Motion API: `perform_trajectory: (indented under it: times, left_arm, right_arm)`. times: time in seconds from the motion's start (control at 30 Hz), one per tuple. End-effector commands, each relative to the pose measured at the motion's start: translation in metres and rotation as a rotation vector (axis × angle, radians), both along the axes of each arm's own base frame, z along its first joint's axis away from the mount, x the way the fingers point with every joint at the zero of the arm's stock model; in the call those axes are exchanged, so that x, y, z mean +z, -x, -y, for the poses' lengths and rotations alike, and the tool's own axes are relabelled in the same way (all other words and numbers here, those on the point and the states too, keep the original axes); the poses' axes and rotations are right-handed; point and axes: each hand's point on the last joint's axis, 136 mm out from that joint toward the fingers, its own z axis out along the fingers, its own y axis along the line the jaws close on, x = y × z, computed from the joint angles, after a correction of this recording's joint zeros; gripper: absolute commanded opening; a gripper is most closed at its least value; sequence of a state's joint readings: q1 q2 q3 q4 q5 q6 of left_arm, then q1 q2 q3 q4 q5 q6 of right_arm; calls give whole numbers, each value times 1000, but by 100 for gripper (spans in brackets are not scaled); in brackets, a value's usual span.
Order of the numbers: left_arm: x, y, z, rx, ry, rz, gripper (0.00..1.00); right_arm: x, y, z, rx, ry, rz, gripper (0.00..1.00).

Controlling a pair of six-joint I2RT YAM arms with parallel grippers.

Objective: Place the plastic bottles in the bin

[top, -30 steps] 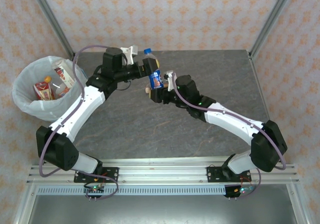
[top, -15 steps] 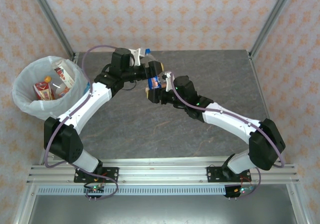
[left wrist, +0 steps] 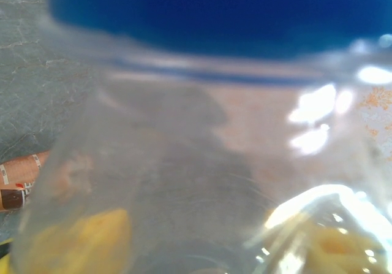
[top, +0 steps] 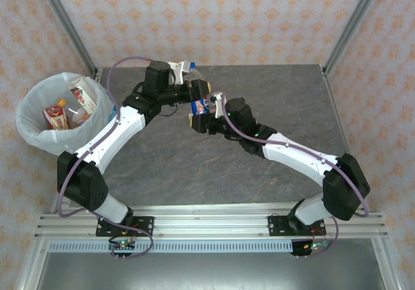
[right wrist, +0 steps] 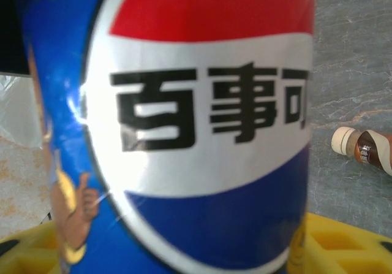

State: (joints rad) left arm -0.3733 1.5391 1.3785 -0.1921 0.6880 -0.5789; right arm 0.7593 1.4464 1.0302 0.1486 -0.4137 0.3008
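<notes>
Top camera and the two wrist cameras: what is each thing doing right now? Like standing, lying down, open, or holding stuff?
Pepsi bottle, blue cap on, caught between both grippers.
left gripper, at the bottle's upper part; partly open; closing or not, cannot tell.
right gripper, at the bottle's label; partly open.
bin, open on top, bag-lined.
bottles in the bin, lying inside.
brown bottle, capped, lying on its side on the table.

Top ext. cam: high at near edge, looking down on whole table [top: 272, 95]. Wrist cams: v. close on prob. the same Pepsi bottle [right wrist: 202, 133], shared w/ top view.
</notes>
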Motion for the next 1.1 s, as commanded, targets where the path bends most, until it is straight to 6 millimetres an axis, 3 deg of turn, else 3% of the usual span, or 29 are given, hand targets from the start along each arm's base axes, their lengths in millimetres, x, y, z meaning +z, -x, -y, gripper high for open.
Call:
perform_trajectory:
  times: [0.0,0.27,0.6,0.7,0.73,1.07]
  left_arm:
    - [13,4,4,-8,9,20,52]
    - [15,2,-6,57,-12,27,51]
    - [12,-1,-26,154,-79,36,51]
    - [10,-1,-35,186,-104,33,50]
    - [10,-1,-39,198,-110,32,50]
    - [7,0,-83,324,-176,19,49]
  right_arm:
    - [26,-5,6,-49,-48,111,71]
    - [21,0,21,-81,-25,139,82]
    - [25,6,24,-65,-17,155,89]
    - [26,7,27,-74,-6,166,93]
    - [26,7,29,-79,-2,170,100]
    - [26,-8,60,-262,35,201,99]
